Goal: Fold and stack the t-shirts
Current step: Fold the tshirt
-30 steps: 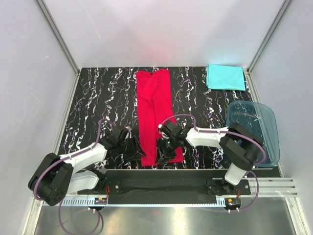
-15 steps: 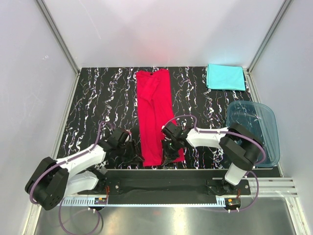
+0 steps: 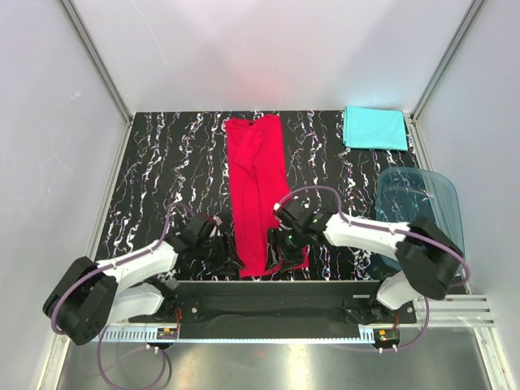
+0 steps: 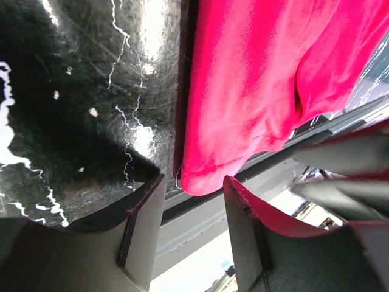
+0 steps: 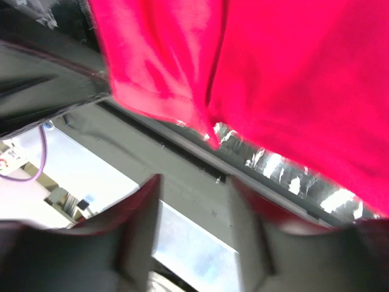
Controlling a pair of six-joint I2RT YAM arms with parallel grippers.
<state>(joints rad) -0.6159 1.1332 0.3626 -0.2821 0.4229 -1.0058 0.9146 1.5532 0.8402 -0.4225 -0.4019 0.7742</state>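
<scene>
Top view: red t-shirt [image 3: 256, 187] lay as a long folded strip on the table [image 3: 162, 162]; turquoise t-shirt [image 3: 374, 127] lay folded at the far right corner. Left gripper [image 3: 226, 257] and right gripper [image 3: 284, 257] flanked the red hem.
Left wrist: jaws released, red corner just ahead, ungripped.
Right wrist: blurred; jaws apart, holding nothing.

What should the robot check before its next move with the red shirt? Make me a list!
1. Red shirt lies in a long strip: ok.
2. Left gripper open at the near hem: ok.
3. Right gripper open at the near hem: ok, though its view is blurry.
4. Hem gripped: not ok, nothing sits between either pair of jaws.
5. Cyan shirt folded, far right corner: ok.
6. Tub not touching the strip: ok.
</scene>
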